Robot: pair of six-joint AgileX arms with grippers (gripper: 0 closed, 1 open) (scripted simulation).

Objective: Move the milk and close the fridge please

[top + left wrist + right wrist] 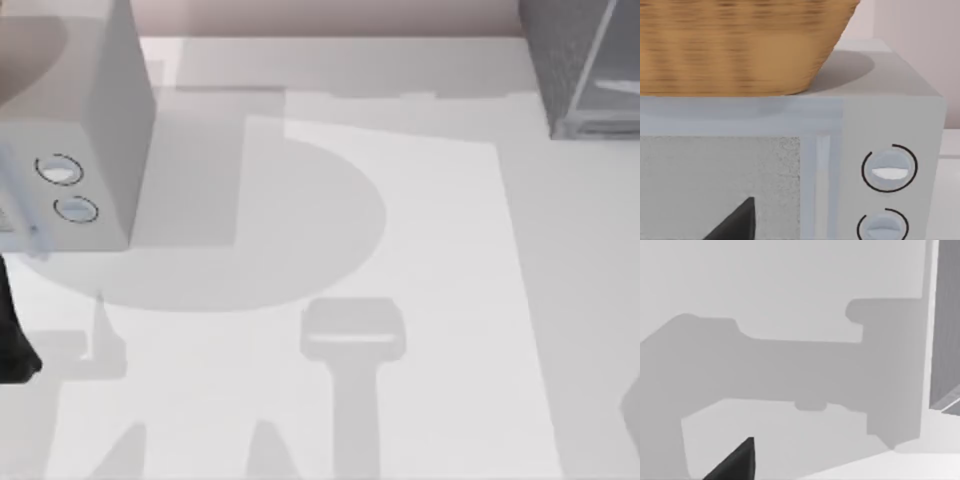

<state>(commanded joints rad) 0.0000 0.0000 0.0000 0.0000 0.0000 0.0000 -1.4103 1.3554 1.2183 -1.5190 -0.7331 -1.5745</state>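
Bench: pale white bench top (440, 300) crossed by grey shadows; it spreads across the middle and lower part of the top view.

Fridge: large dark grey speckled box-shaped cabinet (560, 60) at the upper right corner of the top view, cut off by the frame edge. A paler, smooth grey door panel (620, 60) slants along its right part; how far the door stands ajar cannot be told. In the right wrist view a slice of the fridge's grey side (946, 330) runs down the right edge of the frame.

Microwave-like box: pale grey box with two round dials (90, 130) at the upper left of the top view. The left wrist view faces its front (890, 170), with the dials at the lower right of that frame.

Basket: tan woven wicker basket (735, 45) resting on top of the pale grey box, in the upper left of the left wrist view.

Left gripper: a dark fingertip (737, 222) shows at the lower edge of the left wrist view, in front of the box's speckled window; whether the fingers are apart or together cannot be told, and nothing is seen held.

Left arm: dark link (12, 340) at the left edge of the top view.

Right gripper: a dark fingertip (737, 462) at the lower edge of the right wrist view, over bare bench; its spread cannot be told.
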